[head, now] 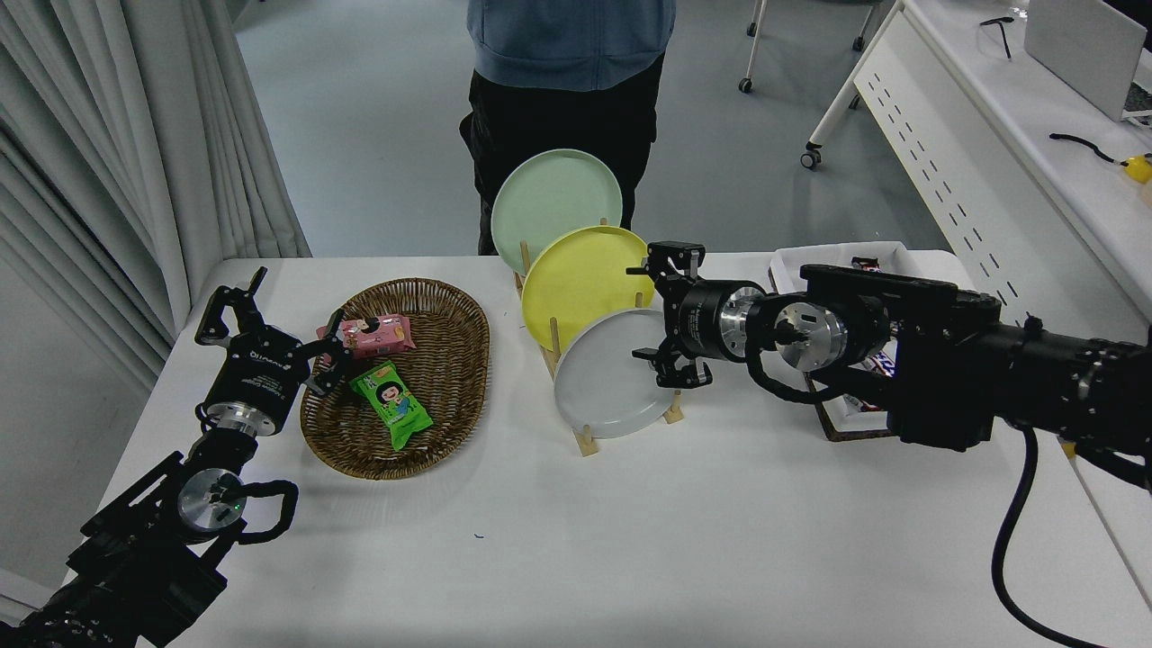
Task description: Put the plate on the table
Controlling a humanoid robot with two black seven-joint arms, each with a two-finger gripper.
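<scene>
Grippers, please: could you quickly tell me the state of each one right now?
Left gripper: open, holding nothing, parked beside the basket.
Right gripper: open at the grey plate's right rim, not gripping it yet.

The plate (612, 378), round, plain light grey with a shallow raised rim, stands tilted on edge just right of the frame's centre, lowest of three plates. The table (630, 540), white, matte, round-cornered, fills the lower frame.
</scene>
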